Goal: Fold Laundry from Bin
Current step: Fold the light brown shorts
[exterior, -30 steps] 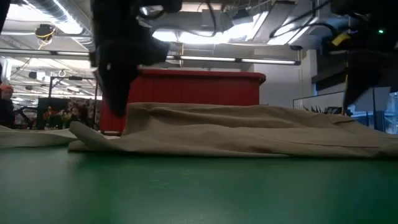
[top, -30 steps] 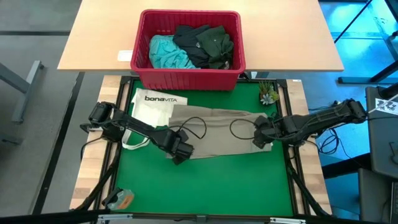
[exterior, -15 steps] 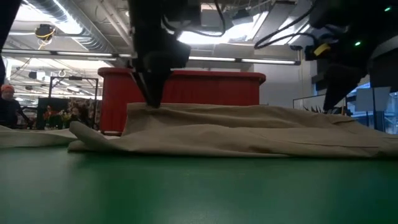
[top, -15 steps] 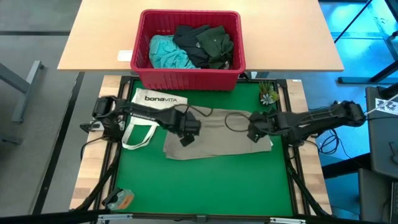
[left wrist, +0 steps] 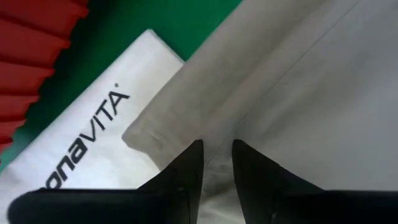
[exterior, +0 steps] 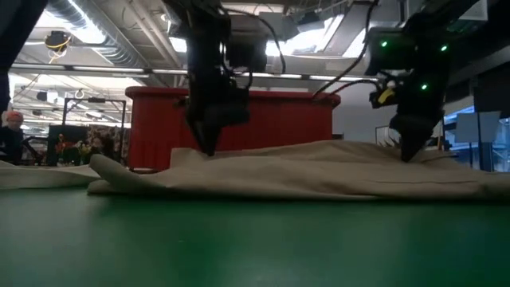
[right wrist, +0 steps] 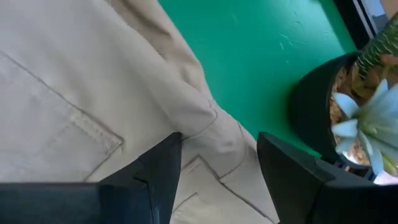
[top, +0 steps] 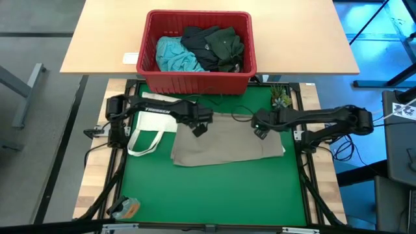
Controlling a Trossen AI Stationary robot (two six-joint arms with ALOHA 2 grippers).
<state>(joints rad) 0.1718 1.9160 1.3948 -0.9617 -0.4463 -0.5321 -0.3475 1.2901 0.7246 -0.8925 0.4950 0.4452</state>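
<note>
Khaki garment (top: 227,140) lies long-axis left-right; left fingers (left wrist: 186,171) pinch its far edge, right fingers (right wrist: 158,168) straddle it, apart.

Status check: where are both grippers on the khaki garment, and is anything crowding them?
Left gripper pinching khaki garment at far edge. Right gripper open at its far corner. Plant pot close by right.

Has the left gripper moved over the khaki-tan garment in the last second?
Yes. The left gripper has travelled from the khaki-tan garment's near edge toward the red plastic bin, reaching the far edge.
</note>
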